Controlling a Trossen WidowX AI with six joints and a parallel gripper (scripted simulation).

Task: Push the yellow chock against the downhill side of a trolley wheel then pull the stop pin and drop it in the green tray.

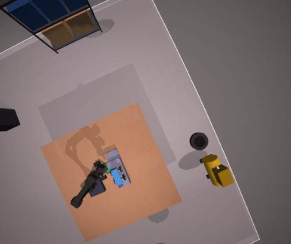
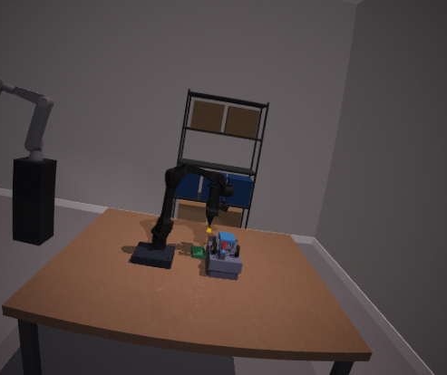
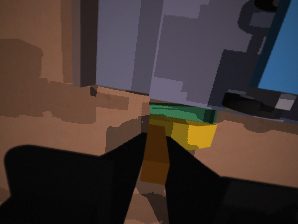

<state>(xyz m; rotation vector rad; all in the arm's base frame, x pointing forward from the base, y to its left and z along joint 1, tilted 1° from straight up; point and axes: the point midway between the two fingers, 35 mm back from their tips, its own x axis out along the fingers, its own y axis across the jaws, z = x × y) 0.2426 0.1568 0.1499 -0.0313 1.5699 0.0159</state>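
Note:
My gripper is shut on the orange handle of the yellow chock. The chock hangs in the air beside the ramp; in the wrist view it partly covers the green tray. Its rubber base is hard to make out. The blue-topped trolley stands on the ramp. The red-headed stop pin stands at its uphill end. No chock is against a wheel.
The arm's dark base stands on the wooden table, across the tray from the ramp. A shelf rack, a second robot arm on a black pedestal and a yellow machine are off the table.

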